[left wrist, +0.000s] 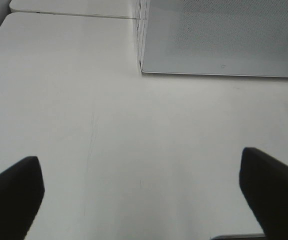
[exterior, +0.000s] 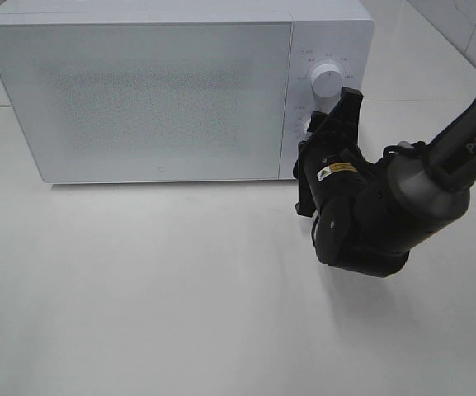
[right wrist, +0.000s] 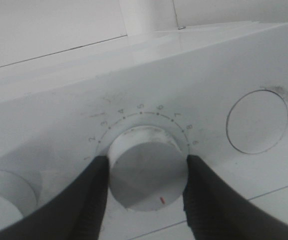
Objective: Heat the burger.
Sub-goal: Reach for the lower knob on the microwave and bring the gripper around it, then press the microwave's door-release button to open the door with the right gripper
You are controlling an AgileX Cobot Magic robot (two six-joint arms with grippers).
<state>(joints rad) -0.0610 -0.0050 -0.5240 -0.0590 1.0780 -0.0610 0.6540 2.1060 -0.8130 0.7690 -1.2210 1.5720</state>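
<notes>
Gripping the lower dial (right wrist: 146, 176) of the microwave (exterior: 139, 99): right gripper (right wrist: 146, 161), one black finger (right wrist: 96, 195) pressed to each side of it. Red mark on the dial sits at its lower edge in the wrist view, numbered scale arcing above it.

Upper dial (exterior: 327, 78) is free, just above the gripper in the upper right of the high view. Right arm (exterior: 435, 165) comes in from the right edge and covers the lower part of the control panel.

Left gripper (left wrist: 141, 187) is released, fingers spread wide over bare white table (left wrist: 84, 110), nothing between them. Microwave corner shows at the upper right of its view. It doesn't appear in the high view.

Microwave door (exterior: 147, 103) is closed. Its speckled panel is opaque from here, so the burger isn't visible in any view and I can't tell whether it's inside.

Flat round disc (right wrist: 257, 121) at right of the right wrist view: can't make out what it is. Another round control at that view's lower left is cut off.
</notes>
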